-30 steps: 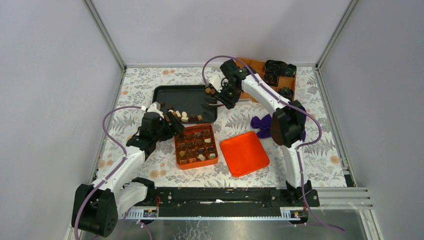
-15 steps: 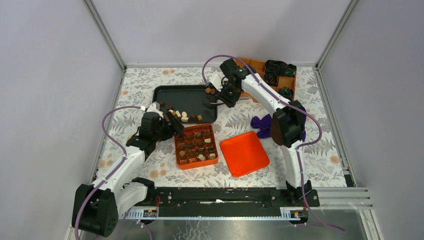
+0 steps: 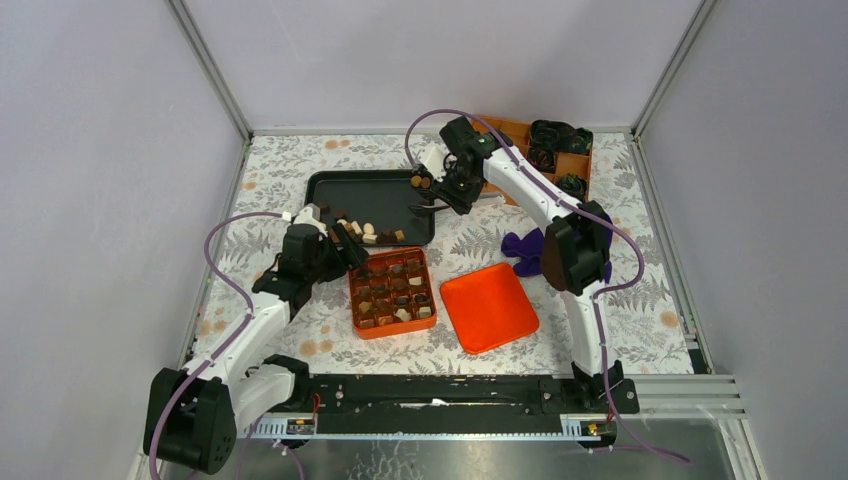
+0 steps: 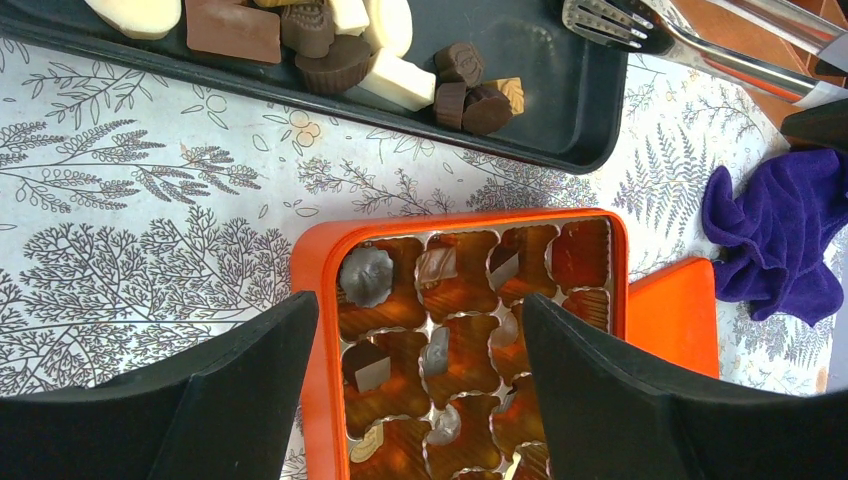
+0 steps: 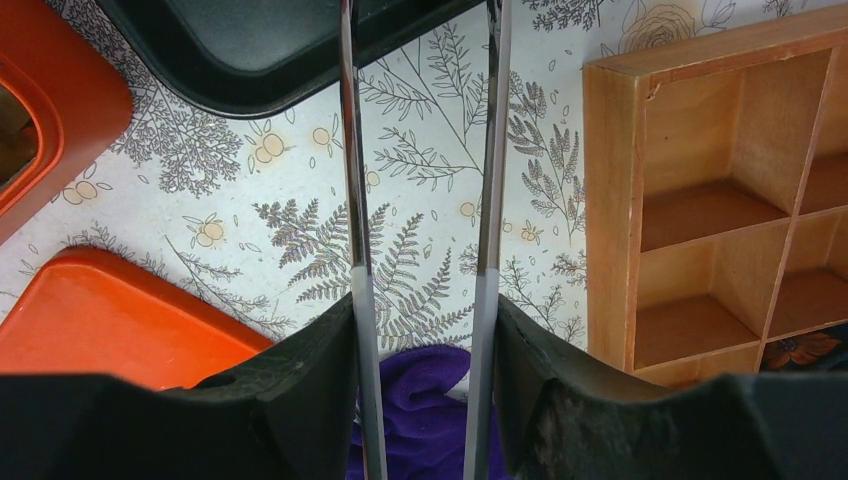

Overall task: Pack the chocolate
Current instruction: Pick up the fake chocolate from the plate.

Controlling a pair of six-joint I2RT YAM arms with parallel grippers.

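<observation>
Left jaws wide and empty, right jaws clamped on tongs.
Left gripper (image 4: 420,315) hangs spread over the glossy orange box (image 4: 318,262), holding nothing. The chocolate (image 4: 398,76), smooth brown and cream pieces, lies heaped in the matte black tray (image 4: 570,110) and sits in the box's cells. Right gripper (image 5: 425,325) squeezes thin steel tongs (image 5: 347,160) by both arms, beside a wooden divider box (image 5: 612,200).

Overhead camera looks down; wrist cameras (close, seemingly downward) share the black tray (image 4: 570,100).
</observation>
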